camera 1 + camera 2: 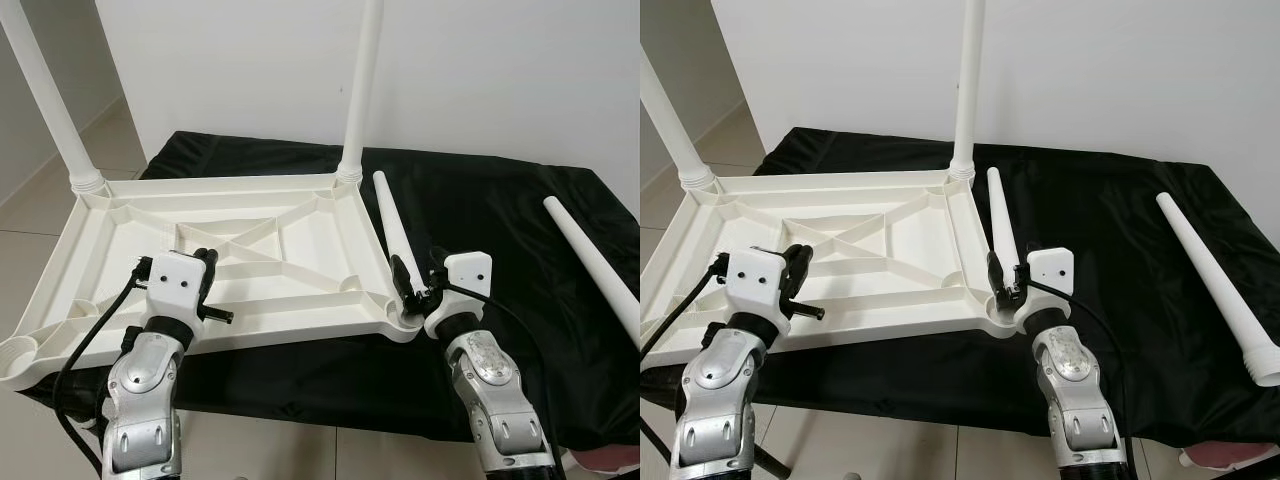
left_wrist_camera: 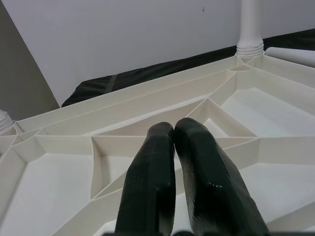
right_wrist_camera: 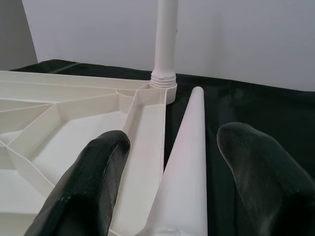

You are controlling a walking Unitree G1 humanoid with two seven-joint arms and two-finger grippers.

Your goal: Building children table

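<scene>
An upturned white plastic children's tabletop [image 1: 250, 250] lies on a black cloth-covered table [image 1: 500, 220]. The left gripper [image 2: 173, 129], fingers pressed together, hovers over its near edge. The right gripper [image 3: 172, 142], fingers spread, straddles a tapered white leg [image 3: 187, 167] at the near right corner.

Bright, even light; soft shadows; near fingers perhaps slightly blurred.

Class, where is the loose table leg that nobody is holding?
The loose leg lies on the black cloth at the robot's far right, apart from the upturned tabletop.
</scene>
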